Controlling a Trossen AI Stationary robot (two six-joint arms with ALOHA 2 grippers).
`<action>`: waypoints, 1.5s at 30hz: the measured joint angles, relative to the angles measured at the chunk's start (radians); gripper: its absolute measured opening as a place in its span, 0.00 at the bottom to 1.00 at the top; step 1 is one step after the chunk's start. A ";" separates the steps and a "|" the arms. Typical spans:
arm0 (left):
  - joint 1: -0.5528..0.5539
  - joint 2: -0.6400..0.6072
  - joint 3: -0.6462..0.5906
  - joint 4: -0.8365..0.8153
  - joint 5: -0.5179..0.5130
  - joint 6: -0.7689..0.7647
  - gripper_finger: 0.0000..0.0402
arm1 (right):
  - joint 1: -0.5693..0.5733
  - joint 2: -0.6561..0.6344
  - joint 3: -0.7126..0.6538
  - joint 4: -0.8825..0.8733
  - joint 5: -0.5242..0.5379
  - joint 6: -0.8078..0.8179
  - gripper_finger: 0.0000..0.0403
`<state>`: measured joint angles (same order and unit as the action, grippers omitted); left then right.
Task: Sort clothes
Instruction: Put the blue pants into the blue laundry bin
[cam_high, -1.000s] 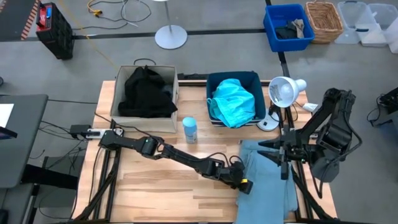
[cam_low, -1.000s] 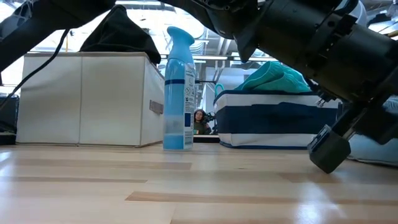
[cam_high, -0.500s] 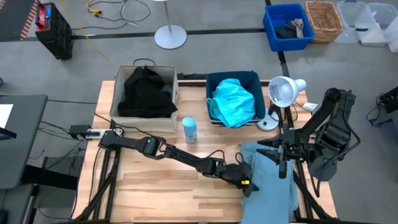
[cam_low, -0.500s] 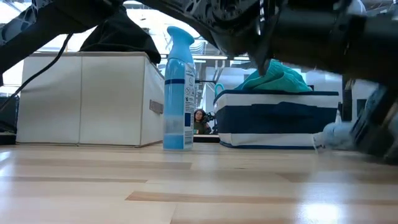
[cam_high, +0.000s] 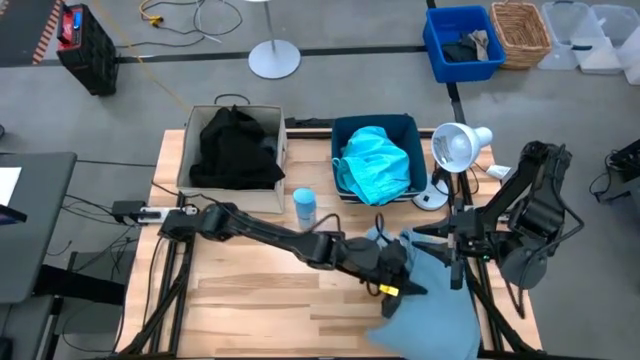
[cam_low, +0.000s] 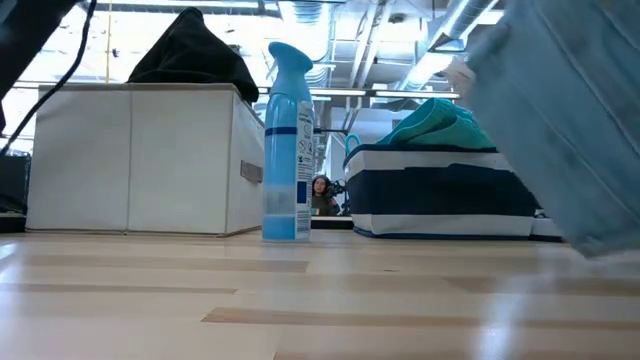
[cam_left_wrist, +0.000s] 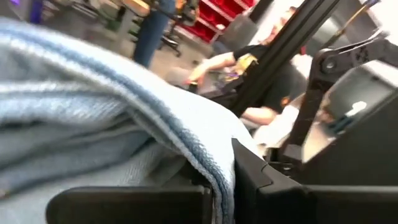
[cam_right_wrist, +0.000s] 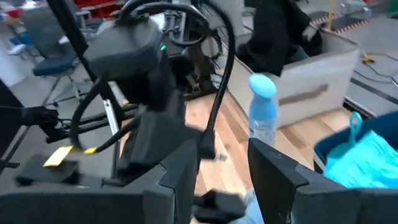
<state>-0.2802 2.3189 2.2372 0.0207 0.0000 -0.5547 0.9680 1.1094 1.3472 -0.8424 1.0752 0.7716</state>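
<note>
The pale grey-blue trousers (cam_high: 430, 305) hang from my left gripper over the table's near right and fill the right of the low view (cam_low: 570, 120). My left gripper (cam_high: 393, 275) is shut on them at their left side, and the left wrist view (cam_left_wrist: 221, 193) shows this too. My right gripper (cam_high: 430, 243) hovers open and empty over the trousers' far part, pointing toward the table's left (cam_right_wrist: 221, 180). Dark clothes (cam_high: 235, 145) lie heaped in the beige box (cam_high: 182, 165). The turquoise garment (cam_high: 375, 165) lies in the navy bin (cam_high: 345, 125). My left gripper pinches a seamed edge of the trousers (cam_left_wrist: 208, 171) between its two fingers. One layer or several, I cannot tell. The cloth drapes over and around the fingers. The held part is raised off the table and the rest trails toward the near right edge (cam_high: 440, 335).
A blue spray bottle (cam_high: 305, 208) stands between box and bin, near the table's middle. A white desk lamp (cam_high: 455, 148) stands right of the navy bin. Bare wood lies at the near left (cam_high: 260, 300). A person shows in the room beyond (cam_left_wrist: 249, 59).
My left gripper has risen and gone a little toward the far edge with the trousers. Their left side has been lifted and bunched up, and in the low view cloth now hangs where the arm was. My right arm has kept still.
</note>
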 joint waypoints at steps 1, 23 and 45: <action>0.000 -0.021 0.000 -0.032 -0.015 0.021 0.03 | 0.000 -0.005 0.000 0.033 0.000 -0.039 0.40; 0.257 -0.363 0.001 -0.362 -0.077 0.240 0.03 | 0.073 -0.069 0.000 0.849 -0.001 -0.977 0.40; 0.659 -0.416 0.001 -0.427 0.207 0.401 0.03 | -0.047 -0.048 0.000 0.851 0.000 -0.911 0.40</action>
<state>0.3784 1.9026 2.2383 -0.4059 0.2071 -0.1540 0.9214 1.0618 1.3472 0.0085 1.0752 -0.1397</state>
